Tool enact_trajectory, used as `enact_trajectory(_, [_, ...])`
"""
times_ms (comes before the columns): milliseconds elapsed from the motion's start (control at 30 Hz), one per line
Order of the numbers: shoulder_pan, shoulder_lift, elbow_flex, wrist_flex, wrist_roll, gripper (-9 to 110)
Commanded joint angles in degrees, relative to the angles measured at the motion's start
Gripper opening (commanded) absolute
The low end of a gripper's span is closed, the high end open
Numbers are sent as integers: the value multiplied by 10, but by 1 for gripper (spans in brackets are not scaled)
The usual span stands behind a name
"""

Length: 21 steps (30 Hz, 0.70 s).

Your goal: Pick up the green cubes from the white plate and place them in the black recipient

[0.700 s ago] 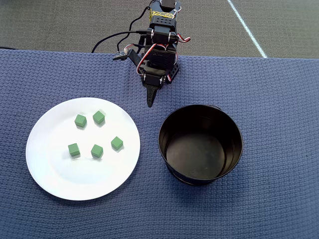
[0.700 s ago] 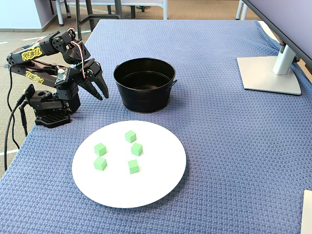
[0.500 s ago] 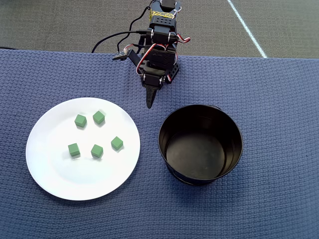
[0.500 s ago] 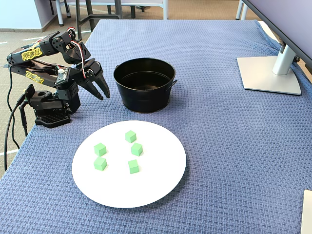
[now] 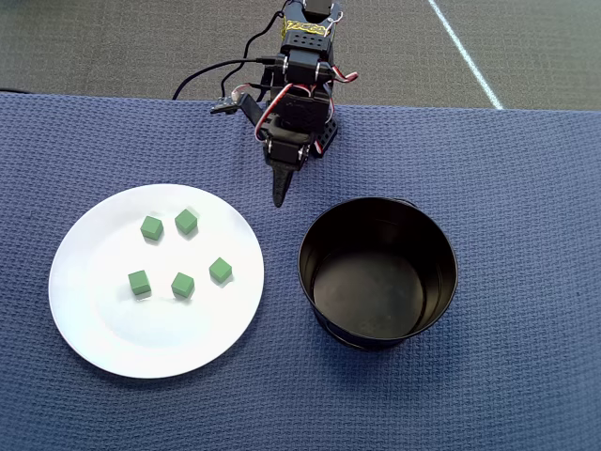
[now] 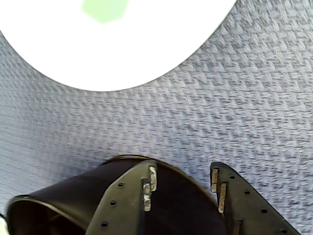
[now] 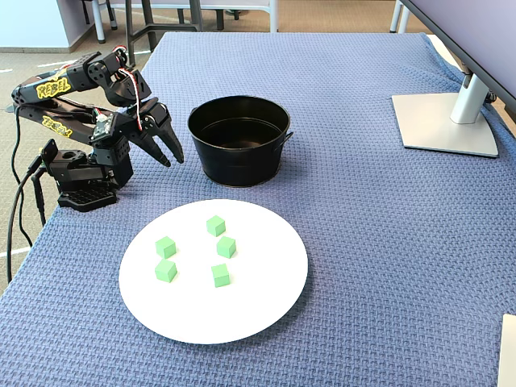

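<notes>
Five green cubes (image 5: 178, 256) lie on the white plate (image 5: 103, 338); the black pot (image 5: 378, 272) beside it holds nothing, and the gripper (image 7: 168, 155) is empty.

In the overhead view the plate sits left of the pot on the blue cloth (image 5: 526, 188), the two near each other but apart. The cubes are spread over the plate's upper middle, none touching another. The arm (image 7: 76, 121) stands at the cloth's far edge, its gripper pointing down toward the gap between plate and pot, above the cloth. In the wrist view its fingers (image 6: 222, 196) stand a little apart with only cloth and pot rim between them; the plate's edge and what looks like one cube (image 6: 105, 9) show at the top, though that cube is cut off.
</notes>
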Motion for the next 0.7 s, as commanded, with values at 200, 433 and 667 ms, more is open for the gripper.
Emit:
enact_trajectory(200, [38,-27,-86,-3,-11,8])
enact_trajectory(433, [39,-33,-80,0,-44,13])
enact_trajectory(667, [100,-138,-184,14,-159,15])
